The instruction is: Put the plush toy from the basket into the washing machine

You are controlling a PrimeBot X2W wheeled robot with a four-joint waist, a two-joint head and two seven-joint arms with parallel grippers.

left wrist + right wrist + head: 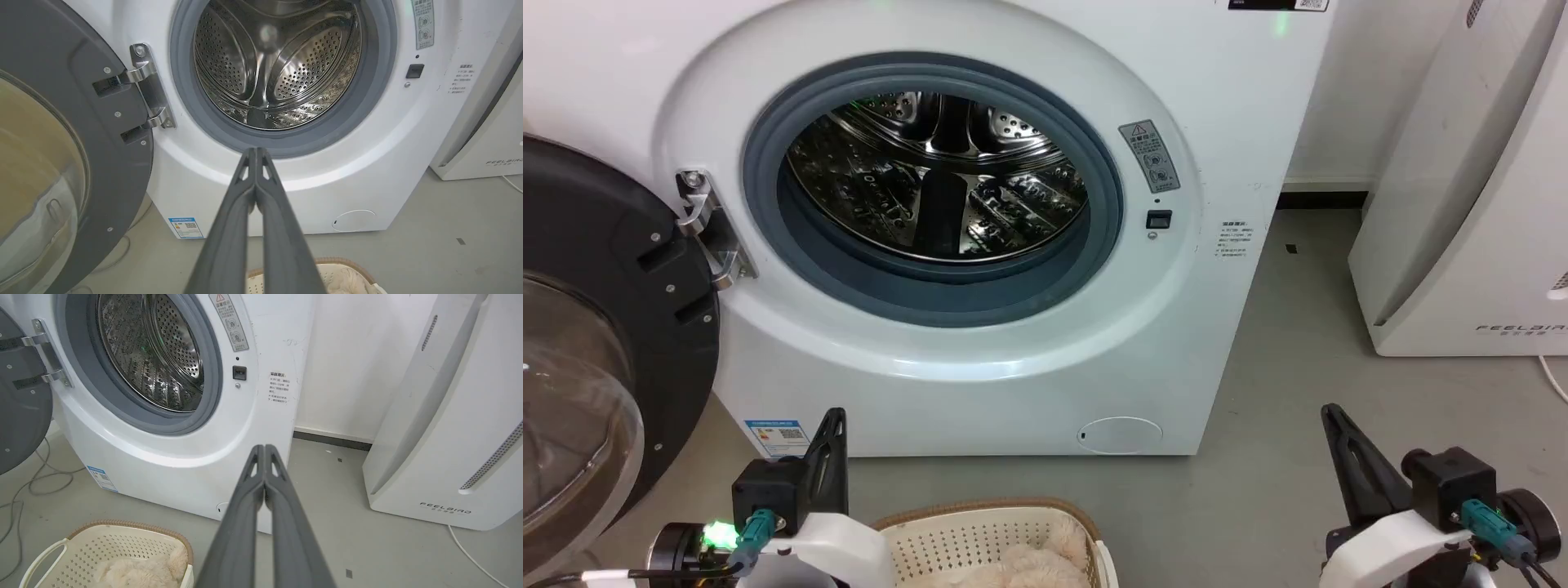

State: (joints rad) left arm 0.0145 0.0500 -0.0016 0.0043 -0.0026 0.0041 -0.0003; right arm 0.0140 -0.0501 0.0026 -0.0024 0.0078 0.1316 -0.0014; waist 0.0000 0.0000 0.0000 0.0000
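grey floor [1282, 457], washing machine [980, 384] open, upper frame. plush toy [1033, 565] sits in basket [956, 539], bottom centre. left gripper [255, 152] and right gripper [264, 448] clenched, empty. toy looks soft, light; i'd pinch the thick body fur.

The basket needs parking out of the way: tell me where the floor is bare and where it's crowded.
Bare: the grey floor between the washing machine and the white FEELBIRD appliance, and the strip between the basket and the machine's front. Crowded: the left side, under the open door, where cables lie.
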